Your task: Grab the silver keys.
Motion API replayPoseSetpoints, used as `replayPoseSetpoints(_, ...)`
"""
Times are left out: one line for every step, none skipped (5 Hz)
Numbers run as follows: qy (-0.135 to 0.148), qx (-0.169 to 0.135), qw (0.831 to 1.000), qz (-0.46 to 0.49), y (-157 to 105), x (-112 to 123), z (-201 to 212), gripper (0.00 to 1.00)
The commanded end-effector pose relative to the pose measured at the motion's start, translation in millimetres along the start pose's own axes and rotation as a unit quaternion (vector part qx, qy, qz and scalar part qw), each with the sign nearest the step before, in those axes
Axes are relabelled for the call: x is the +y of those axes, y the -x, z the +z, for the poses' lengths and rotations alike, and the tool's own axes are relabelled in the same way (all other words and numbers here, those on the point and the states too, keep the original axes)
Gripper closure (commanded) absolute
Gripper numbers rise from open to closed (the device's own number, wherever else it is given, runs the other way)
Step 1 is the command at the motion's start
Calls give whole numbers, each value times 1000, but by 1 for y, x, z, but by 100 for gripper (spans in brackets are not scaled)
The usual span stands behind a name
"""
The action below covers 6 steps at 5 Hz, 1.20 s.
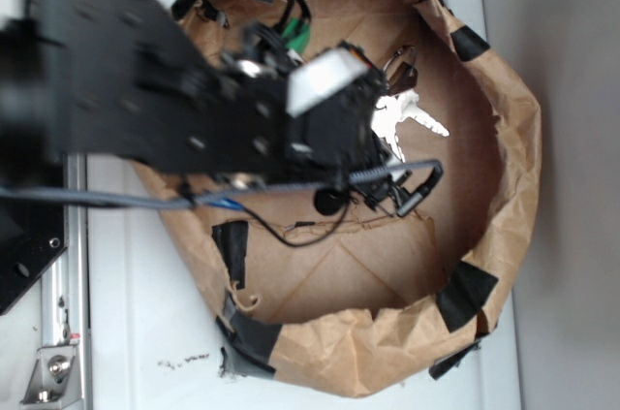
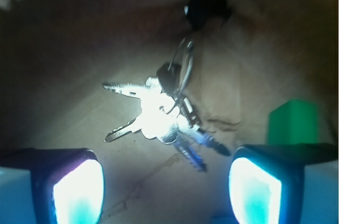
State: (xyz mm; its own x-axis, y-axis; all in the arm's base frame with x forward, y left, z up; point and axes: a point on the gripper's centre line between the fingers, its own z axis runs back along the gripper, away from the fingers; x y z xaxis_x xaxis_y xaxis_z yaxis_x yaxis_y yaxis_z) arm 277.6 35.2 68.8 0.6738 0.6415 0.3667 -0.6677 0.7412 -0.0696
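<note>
The silver keys (image 2: 159, 115) lie fanned out on the brown paper floor of the bag, joined to a darker ring and clip toward the back. In the exterior view the keys (image 1: 412, 119) poke out just right of the arm's black head. My gripper (image 2: 167, 192) hovers above them, open, its two glowing pads (image 2: 79, 192) far apart with bare paper between them. The keys lie just ahead of the gap, untouched. In the exterior view the gripper (image 1: 373, 153) is mostly hidden by the arm.
A crumpled brown paper bag (image 1: 509, 168) with black tape patches walls in the keys on all sides. A green block (image 2: 293, 121) stands to the right of the keys, close to the right finger. Loose black cables (image 1: 407, 182) hang under the arm.
</note>
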Motion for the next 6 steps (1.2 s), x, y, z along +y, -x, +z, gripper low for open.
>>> replayPoseSetpoints(11,-36,999,26,-35,-1,-3,0)
replayPoseSetpoints(8,-51,998,27,-36,9,-1,0)
replayPoseSetpoints(6,-52,998,33,-39,19,-3,0)
replayPoseSetpoints(1,-61,997,37,-41,22,-5,0)
replayPoseSetpoints(-7,-71,997,37,-40,26,-8,0)
replayPoseSetpoints(-11,-80,996,39,-40,24,-15,0)
